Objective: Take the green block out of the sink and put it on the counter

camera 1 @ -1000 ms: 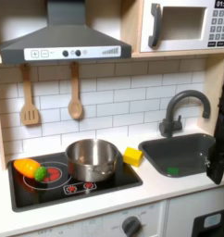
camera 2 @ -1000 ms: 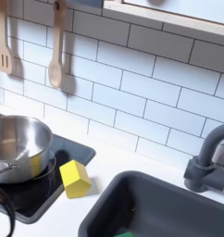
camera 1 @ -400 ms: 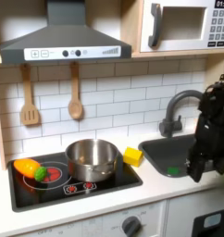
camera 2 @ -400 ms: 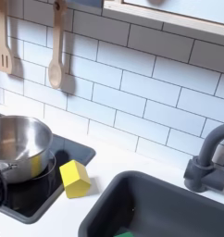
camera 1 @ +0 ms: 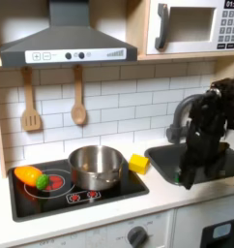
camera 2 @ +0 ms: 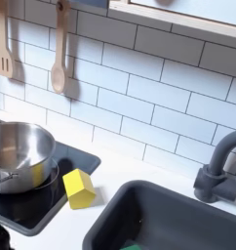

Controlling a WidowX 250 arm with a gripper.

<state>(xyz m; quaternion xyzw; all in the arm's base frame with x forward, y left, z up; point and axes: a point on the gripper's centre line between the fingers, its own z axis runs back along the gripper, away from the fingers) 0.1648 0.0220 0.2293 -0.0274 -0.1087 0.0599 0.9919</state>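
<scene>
The gripper (camera 1: 188, 180) hangs low over the sink (camera 1: 167, 160) in the first exterior view, fingers pointing down; whether they are spread or pressed together I cannot tell. A sliver of the green block (camera 2: 131, 247) shows in the sink's bottom in the second exterior view. The yellow block (camera 1: 138, 163) sits on the counter (camera 1: 138, 201) between pot (camera 1: 96, 166) and sink.

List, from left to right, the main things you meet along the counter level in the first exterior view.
Orange-and-green toy vegetable → silver pot → yellow block → the sink, with the robot arm reaching down over it.
</scene>
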